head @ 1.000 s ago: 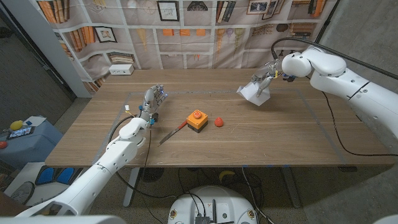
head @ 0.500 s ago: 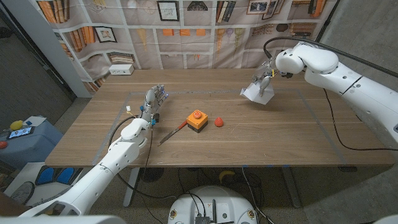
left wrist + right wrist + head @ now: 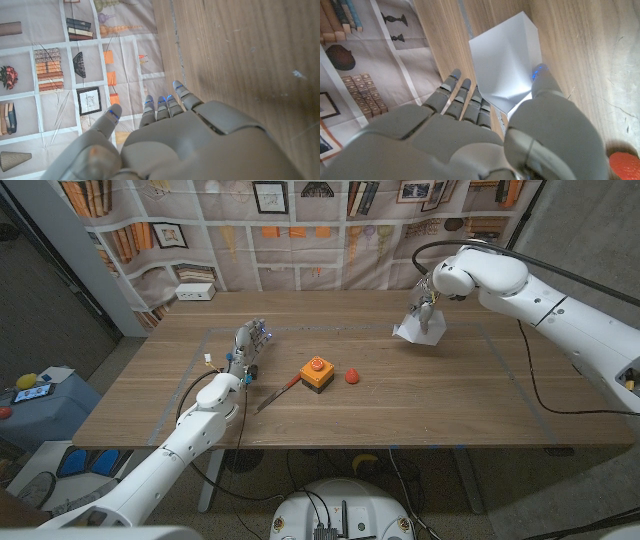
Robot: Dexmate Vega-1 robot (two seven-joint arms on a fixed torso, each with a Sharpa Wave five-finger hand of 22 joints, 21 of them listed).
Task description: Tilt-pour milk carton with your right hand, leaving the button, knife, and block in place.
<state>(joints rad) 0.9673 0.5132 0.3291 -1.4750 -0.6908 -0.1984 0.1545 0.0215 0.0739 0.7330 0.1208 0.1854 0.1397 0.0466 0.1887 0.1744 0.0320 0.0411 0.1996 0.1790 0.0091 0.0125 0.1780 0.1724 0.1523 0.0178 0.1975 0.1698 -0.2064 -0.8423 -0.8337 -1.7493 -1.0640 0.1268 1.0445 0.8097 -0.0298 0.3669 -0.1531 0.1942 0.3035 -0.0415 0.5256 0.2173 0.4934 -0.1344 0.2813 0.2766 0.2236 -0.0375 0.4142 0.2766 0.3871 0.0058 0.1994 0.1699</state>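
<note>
Worktop (image 3: 420, 405): wooden, carries the button, knife and block listed below; the milk carton is my reference point.
My right hand (image 3: 428, 308): closed around the milk carton, thumb on one white face and fingers (image 3: 462, 97) on the opposite side, as my wrist camera shows. Arm reaches in over the far right part of the worktop.
My left hand (image 3: 245, 348): well apart from the carton, across the worktop. Holds nothing; fingers extended and slightly apart. I cannot tell whether it rests on the surface or is raised above it.
Milk carton (image 3: 418, 330): white, held tilted; whether its lower corner is clear of the worktop cannot be confirmed.
Handling judgement, carton: thin paperboard walls, likely light and easily dented. The smooth faces may slip if held loosely. A grip across two opposing faces near mid-height, firm but not crushing, looks appropriate for the tilt.
Button (image 3: 316, 373): orange box with a red cap, well apart from the carton, towards my left hand. Not in the tilt path as far as I can judge.
Knife (image 3: 277, 393): red handle nearest the button, blade running on away from the carton.
Block (image 3: 352, 376): small, red, just beside the button on the carton side. Also visible at the edge of my right wrist camera.
Risk: the carton is tipped well clear of all three.
</note>
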